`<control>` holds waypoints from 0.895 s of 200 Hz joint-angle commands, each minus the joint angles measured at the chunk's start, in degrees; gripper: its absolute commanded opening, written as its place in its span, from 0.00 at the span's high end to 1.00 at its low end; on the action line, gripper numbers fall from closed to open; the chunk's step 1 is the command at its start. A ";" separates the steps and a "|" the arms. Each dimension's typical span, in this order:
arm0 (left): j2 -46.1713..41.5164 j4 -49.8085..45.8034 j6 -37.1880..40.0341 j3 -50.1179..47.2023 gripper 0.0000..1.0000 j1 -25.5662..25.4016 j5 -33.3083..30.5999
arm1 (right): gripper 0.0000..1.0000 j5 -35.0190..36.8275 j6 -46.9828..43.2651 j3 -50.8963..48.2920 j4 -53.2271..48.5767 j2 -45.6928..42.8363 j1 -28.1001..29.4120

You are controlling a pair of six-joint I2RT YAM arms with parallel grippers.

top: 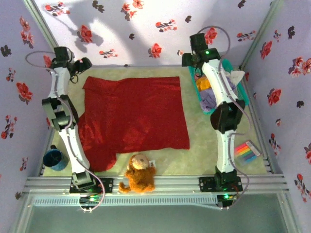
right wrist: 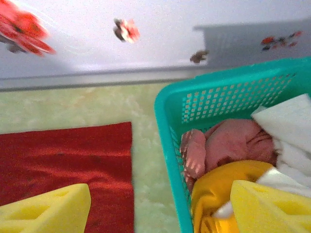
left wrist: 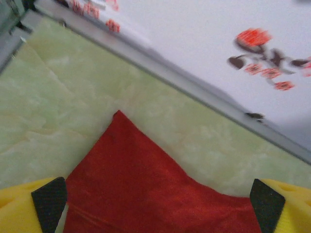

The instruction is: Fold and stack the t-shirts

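Big red t-shirt (top: 133, 116) lies spread out flat in the mid of the table (top: 194, 158). Its top edge is at 12 o'c and its bottom edge at 6 o'c. One bit at 7 o'c is bunched up & sticks out past the rest, close by the L arm. I see no fold in it yet.

L fingers (left wrist: 48, 204) hang over the shirt's 11 o'c corner. They are wide open w/ nothing in them. The red corner lies flat on the table under them, not pinched. R fingers (right wrist: 48, 208) are up at the 1 o'c corner, btw the red edge & the teal basket (right wrist: 170, 111). They are open wide too & hold nothing.

More cloth waits in the basket at 2 o'c, all scrunched up: a mustard shirt (right wrist: 218, 189), a dusty pink piece (right wrist: 233, 141) & a white one (right wrist: 286, 126). From the top cam there's a lavender bit (top: 209, 99) in there too. A brown teddy (top: 138, 174) sits at 6 o'c, just beside the red shirt's bottom edge but not on it. A blue cup (top: 55, 159) is off at 8 o'c.

How far along? I think it's only the start. Done: shirt no. 1 is laid out & mostly smooth. Left to do:
- tidy the bunched bit
- fold the red shirt
- start a pile
- take each shirt out of the basket, fold it & put it on top

No pile of folded shirts has been started.
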 commanded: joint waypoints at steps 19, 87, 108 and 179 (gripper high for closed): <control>-14.31 -17.87 2.90 0.09 0.01 0.49 -3.06 | 0.22 2.71 1.77 -14.35 -3.26 -15.70 3.63; -39.38 -33.52 10.32 -29.61 0.01 -2.14 -5.20 | 0.23 -4.87 24.72 -58.92 -0.10 -46.34 8.83; -41.08 -32.01 8.91 -36.87 0.01 -0.49 -3.90 | 0.25 -7.78 29.29 -69.05 3.41 -51.51 9.90; -29.30 -28.55 7.44 -40.97 0.40 12.16 8.45 | 0.26 -11.95 29.62 -73.88 12.89 -45.26 11.17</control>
